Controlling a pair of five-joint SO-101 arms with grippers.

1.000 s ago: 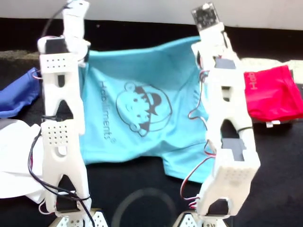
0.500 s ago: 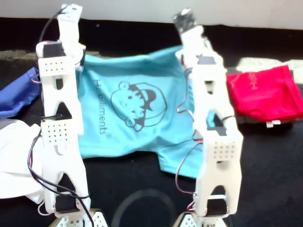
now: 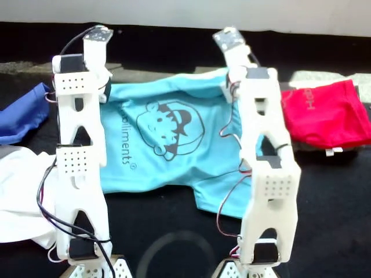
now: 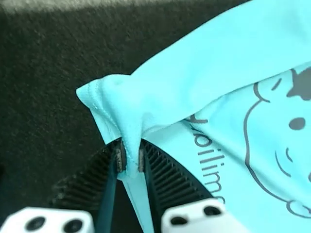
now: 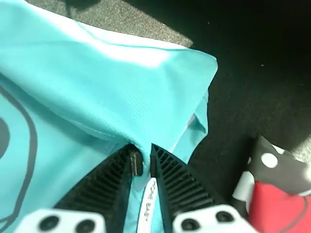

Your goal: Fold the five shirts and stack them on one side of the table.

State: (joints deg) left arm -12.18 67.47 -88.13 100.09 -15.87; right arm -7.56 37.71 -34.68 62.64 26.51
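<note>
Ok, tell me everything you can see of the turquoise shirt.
The turquoise shirt is thin knit fabric with a dark cartoon face and lettering printed on it. It lies spread and wrinkled on the black table. The left pincer and right pincer each pinch a far corner, bunching the cloth there.

A black table top (image 3: 330,226) runs back to a pale band (image 3: 174,10), perhaps a wall; light falls brightest on grey patches (image 3: 20,67) at that far edge
</note>
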